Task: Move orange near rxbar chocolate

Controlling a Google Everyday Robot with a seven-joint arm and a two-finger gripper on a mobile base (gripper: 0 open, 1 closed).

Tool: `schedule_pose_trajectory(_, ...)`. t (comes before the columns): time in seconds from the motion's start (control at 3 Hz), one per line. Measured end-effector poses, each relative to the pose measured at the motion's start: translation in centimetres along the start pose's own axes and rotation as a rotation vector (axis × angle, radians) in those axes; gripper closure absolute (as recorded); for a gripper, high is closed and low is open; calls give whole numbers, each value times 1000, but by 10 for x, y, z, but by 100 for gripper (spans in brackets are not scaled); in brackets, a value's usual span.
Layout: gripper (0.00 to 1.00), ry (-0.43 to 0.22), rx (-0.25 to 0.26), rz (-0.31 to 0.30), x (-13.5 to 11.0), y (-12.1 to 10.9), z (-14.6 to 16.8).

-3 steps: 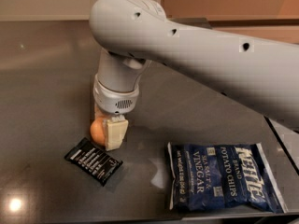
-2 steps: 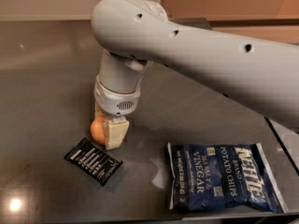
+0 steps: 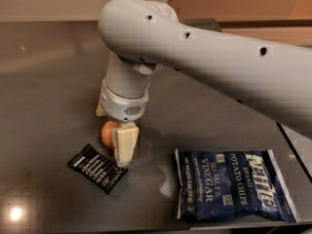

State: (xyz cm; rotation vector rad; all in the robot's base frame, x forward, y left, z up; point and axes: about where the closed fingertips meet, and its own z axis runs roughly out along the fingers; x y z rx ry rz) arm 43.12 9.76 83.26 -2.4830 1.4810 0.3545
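Observation:
The orange (image 3: pixel 108 133) sits between the fingers of my gripper (image 3: pixel 115 147), low over the dark table, with the near cream-coloured finger (image 3: pixel 125 143) covering its right side. The gripper is open around the orange and points straight down from the big grey arm. The rxbar chocolate (image 3: pixel 97 168), a flat black wrapper with white lettering, lies on the table just in front and left of the gripper, its right end almost under the near fingertip. The far finger is mostly hidden behind the orange and the wrist.
A large dark-blue potato chips bag (image 3: pixel 233 183) lies flat at the front right. The grey arm (image 3: pixel 219 57) spans the upper right of the view. The table's right edge (image 3: pixel 292 140) runs close behind the bag.
The gripper and the orange have shifted very slightly to the right. The rxbar and the chip bag have not moved.

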Motion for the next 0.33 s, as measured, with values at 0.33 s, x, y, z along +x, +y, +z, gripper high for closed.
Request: schedule_pose_trajectory(0.33, 0, 0, 0, 0, 0, 0, 0)
